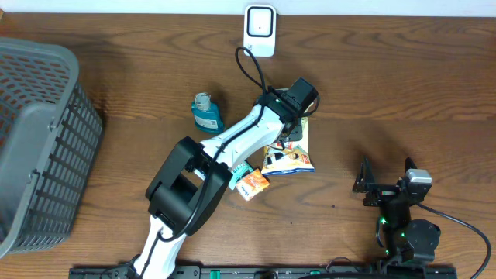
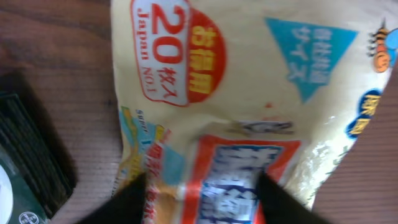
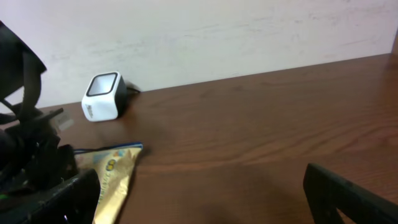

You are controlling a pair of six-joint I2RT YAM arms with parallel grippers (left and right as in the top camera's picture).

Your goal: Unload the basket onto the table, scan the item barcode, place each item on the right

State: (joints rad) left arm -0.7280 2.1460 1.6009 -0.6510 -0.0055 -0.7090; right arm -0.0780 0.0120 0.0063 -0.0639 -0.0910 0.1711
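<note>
Wood table (image 1: pixel 403 77), overhead: scanner (image 1: pixel 259 29) sits at the far edge. The yellow pouch (image 1: pixel 291 161) lies flat mid-table, well apart from it, with the left gripper (image 1: pixel 294 132) over its top end. Right gripper (image 1: pixel 364 184) hangs off to the side. Left wrist: pouch fills the view, jaws parted and straddling it, not clamped on it. Right wrist: jaws spread wide, nothing between them; scanner and one pouch corner visible ahead. My read: pouch not presented to the scanner, so grab, lift and scan are all left.
</note>
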